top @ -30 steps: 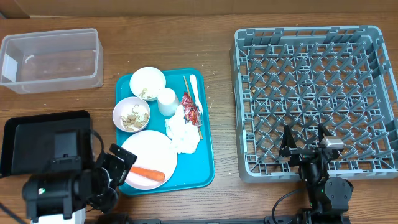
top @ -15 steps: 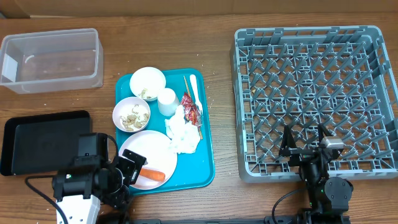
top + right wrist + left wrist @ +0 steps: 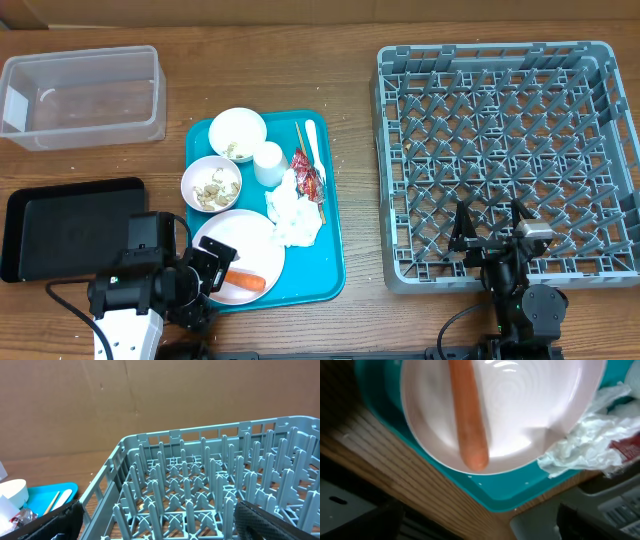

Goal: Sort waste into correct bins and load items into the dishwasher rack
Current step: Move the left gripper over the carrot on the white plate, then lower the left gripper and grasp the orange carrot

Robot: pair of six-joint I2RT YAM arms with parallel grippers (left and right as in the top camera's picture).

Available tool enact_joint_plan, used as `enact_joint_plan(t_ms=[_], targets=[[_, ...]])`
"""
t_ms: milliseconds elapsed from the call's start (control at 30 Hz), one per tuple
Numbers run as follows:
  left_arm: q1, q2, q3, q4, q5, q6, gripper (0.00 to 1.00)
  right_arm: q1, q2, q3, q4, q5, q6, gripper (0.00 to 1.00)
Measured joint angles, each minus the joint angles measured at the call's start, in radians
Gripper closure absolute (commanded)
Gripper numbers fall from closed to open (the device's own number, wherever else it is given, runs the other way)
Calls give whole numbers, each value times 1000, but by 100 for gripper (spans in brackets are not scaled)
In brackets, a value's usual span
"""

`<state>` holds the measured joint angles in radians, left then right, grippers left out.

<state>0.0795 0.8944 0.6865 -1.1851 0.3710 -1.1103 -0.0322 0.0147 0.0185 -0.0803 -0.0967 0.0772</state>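
Carrot piece (image 3: 238,280), only one, orange and smooth, lies on the one white plate (image 3: 250,245) at the near end of the teal tray (image 3: 335,270). The tray also carries two bowls (image 3: 240,124) (image 3: 192,178) with beige scraps, one cup (image 3: 269,163), one napkin (image 3: 293,212) and one red wrapper (image 3: 307,173). The left gripper (image 3: 213,270), fingers spread wide, hangs over the plate's left edge and holds nothing. The right gripper (image 3: 490,232), also spread wide and empty, is above the near edge of the grey rack (image 3: 500,60).
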Motion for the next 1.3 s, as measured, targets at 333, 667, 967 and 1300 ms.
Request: enact_joint_plan(t_ms=[333, 667, 967, 1300], targets=[[-152, 35, 97, -35, -10, 8, 0, 0, 0, 0, 0, 0, 0, 0], [-535, 204, 302, -235, -294, -432, 0, 0, 0, 0, 0, 0, 0, 0], [-528, 407, 251, -181, -339, -619, 0, 0, 0, 0, 1, -1, 0, 0], [-446, 418, 131, 38, -333, -508, 0, 0, 0, 0, 0, 0, 0, 0]])
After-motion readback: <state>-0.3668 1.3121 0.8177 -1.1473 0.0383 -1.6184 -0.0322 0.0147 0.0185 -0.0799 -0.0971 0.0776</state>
